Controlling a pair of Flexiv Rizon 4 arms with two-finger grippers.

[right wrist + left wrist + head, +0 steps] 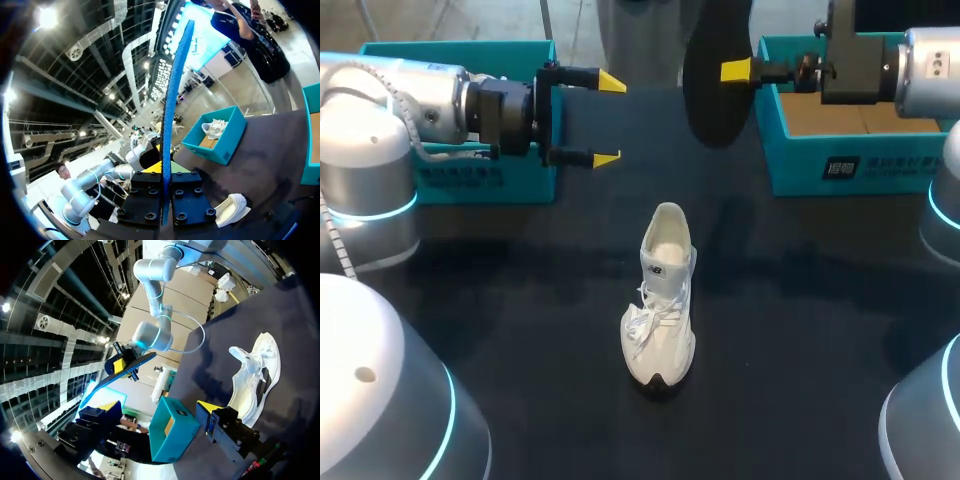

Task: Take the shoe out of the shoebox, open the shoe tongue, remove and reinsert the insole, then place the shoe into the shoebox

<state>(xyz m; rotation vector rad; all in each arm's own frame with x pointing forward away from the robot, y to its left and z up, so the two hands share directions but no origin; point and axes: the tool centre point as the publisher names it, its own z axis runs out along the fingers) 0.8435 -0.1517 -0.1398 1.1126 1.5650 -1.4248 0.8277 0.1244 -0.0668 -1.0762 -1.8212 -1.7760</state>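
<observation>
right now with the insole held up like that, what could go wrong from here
The right gripper pinches the insole by one edge only, so it could bend or slip during reinsertion. The shoe stands free on the table, with the open left gripper away from it, so a push could tip it.

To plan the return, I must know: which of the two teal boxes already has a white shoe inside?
The left box, behind the left gripper; the right box shows only brown cardboard.
</observation>
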